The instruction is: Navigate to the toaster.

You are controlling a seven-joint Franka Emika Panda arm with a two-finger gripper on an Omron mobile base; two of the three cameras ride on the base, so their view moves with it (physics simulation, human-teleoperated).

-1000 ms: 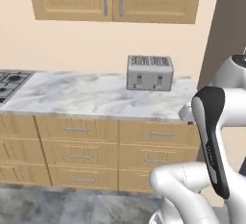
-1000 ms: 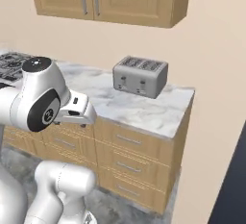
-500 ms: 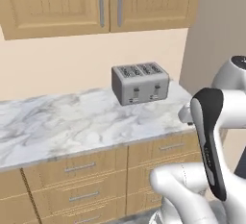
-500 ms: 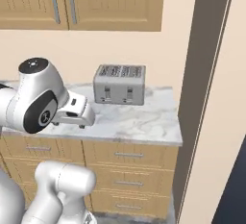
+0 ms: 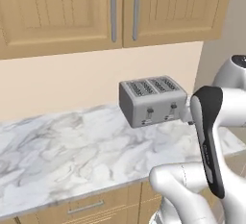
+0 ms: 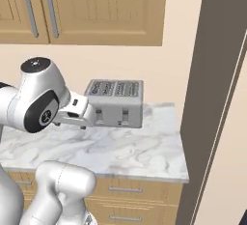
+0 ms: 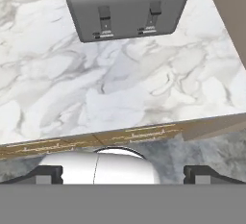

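Note:
The silver-grey four-slot toaster (image 5: 151, 102) stands at the back of the marble counter (image 5: 72, 146), near its right end, with levers and knobs facing me. In the right base view the toaster (image 6: 116, 103) sits just behind my white forearm. From the hand view the toaster (image 7: 126, 6) is at the top, past a stretch of bare counter (image 7: 120, 88). My gripper (image 7: 123, 175) is open, its two dark fingertips (image 7: 48, 175) far apart and holding nothing, out over the floor in front of the counter edge.
Wooden wall cabinets (image 5: 110, 6) hang above the counter. Drawers (image 6: 120, 190) run below it. A tall dark panel (image 6: 212, 98) rises right beside the counter's right end. Grey floor (image 7: 202, 146) lies in front of the counter.
The whole picture has shifted: the base has driven closer to the counter and turned. The toaster looms larger and nearer the middle. The stove at the left has dropped out of view.

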